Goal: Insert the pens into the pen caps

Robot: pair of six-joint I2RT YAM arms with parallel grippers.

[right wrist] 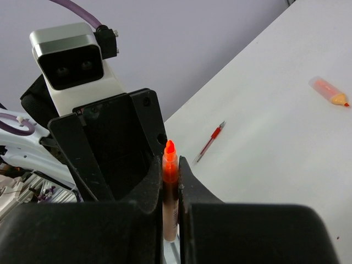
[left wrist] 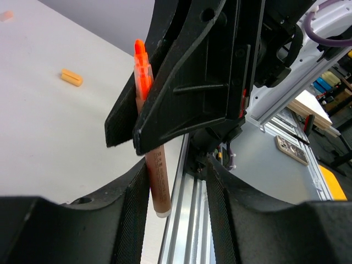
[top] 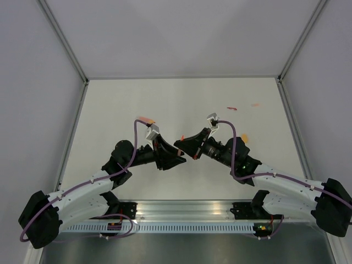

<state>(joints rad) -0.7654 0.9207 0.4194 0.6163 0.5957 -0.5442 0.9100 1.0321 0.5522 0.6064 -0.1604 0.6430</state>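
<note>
One pen (right wrist: 170, 190) stands in the right gripper (right wrist: 169, 168), opposite the left gripper (left wrist: 177, 181); a second pen (right wrist: 212, 142) lies on the counter (right wrist: 286, 165) behind.

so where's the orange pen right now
Right wrist view: the orange pen stands tip-up, pinched in the right tool near mid-table; its lower end sits between the open fingers of the left tool.

The orange pen (left wrist: 158, 181) has its middle hidden behind the right pincer (left wrist: 132, 142) in the left wrist view. Overhead, the pink speck (top: 255, 104) far back on the table (top: 126, 104) is too small to identify.
</note>
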